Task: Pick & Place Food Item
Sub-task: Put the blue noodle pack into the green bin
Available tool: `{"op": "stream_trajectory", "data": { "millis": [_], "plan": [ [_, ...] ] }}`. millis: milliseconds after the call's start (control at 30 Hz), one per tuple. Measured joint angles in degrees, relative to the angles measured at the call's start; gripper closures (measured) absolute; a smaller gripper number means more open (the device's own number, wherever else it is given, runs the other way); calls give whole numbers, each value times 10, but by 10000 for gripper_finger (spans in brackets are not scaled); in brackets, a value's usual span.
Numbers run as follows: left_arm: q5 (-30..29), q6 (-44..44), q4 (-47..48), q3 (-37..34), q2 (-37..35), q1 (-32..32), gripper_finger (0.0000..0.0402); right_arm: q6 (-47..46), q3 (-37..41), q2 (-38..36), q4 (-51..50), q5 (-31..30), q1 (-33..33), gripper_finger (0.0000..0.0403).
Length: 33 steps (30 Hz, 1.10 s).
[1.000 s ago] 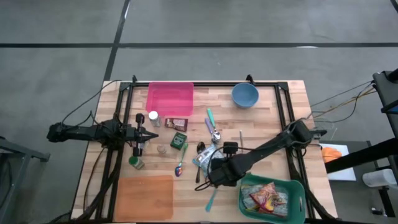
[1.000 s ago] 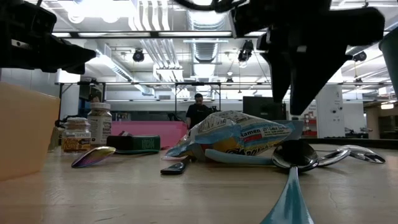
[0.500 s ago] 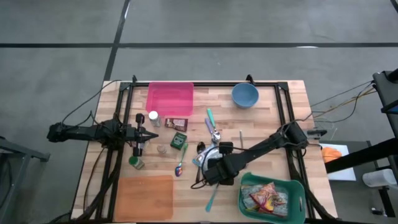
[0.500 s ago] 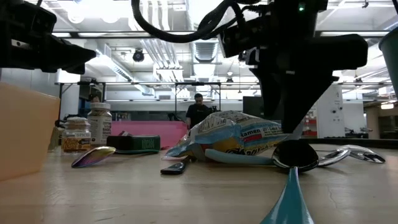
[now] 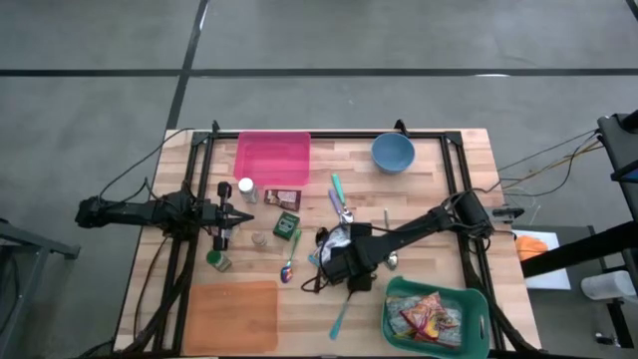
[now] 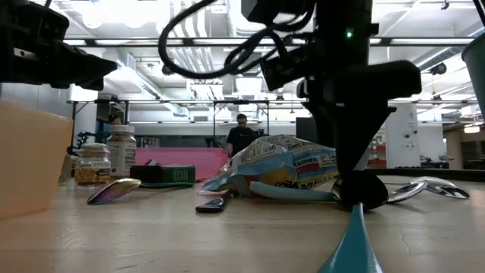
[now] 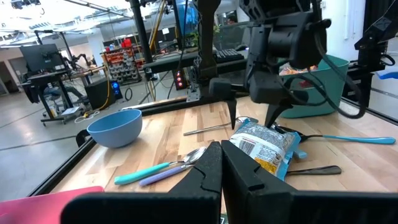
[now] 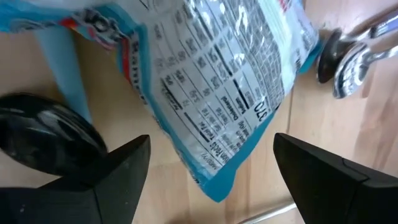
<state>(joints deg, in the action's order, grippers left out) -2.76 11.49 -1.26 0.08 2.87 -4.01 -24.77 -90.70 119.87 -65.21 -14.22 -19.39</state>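
Note:
The food item, a blue-and-white ramen packet [image 8: 230, 74], lies flat on the wooden table [image 5: 419, 199] among spoons, near the middle [image 5: 334, 239]. My right gripper [image 8: 211, 171] hangs open just above it, pointing steeply down. Its two fingers stand one on each side of the packet's end without touching it, which the left wrist view [image 7: 253, 118] also shows. In the low view the right gripper [image 6: 356, 144] stands in front of the packet [image 6: 292, 171]. My left gripper [image 7: 219, 149] waits shut and level at the table's left side [image 5: 247, 216].
A green bin [image 5: 469, 299] holding snack packets stands at the near right. A black spoon [image 8: 50, 134], a teal spoon [image 5: 339, 319] and metal spoons [image 8: 354, 59] crowd the packet. Farther off are a pink tray [image 5: 272, 157], a blue bowl [image 5: 393, 152], jars [image 5: 246, 189] and an orange board [image 5: 231, 314].
My right gripper has gone down a little over the ramen packet and has stayed open. The packet has not moved.

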Motion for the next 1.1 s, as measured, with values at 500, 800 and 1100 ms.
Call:
{"op": "stream_trajectory", "data": {
  "millis": [500, 800, 1100],
  "plan": [
    [0, 0, 0, 0, 0, 0, 401, 21, 31, 0, 35, -6, 13, 67],
    [0, 0, 0, 0, 0, 0, 401, 23, 31, 0, 38, -7, 13, 67],
    [0, 0, 0, 0, 0, 0, 401, 23, 31, 0, 38, -7, 13, 67]
  ]
}}
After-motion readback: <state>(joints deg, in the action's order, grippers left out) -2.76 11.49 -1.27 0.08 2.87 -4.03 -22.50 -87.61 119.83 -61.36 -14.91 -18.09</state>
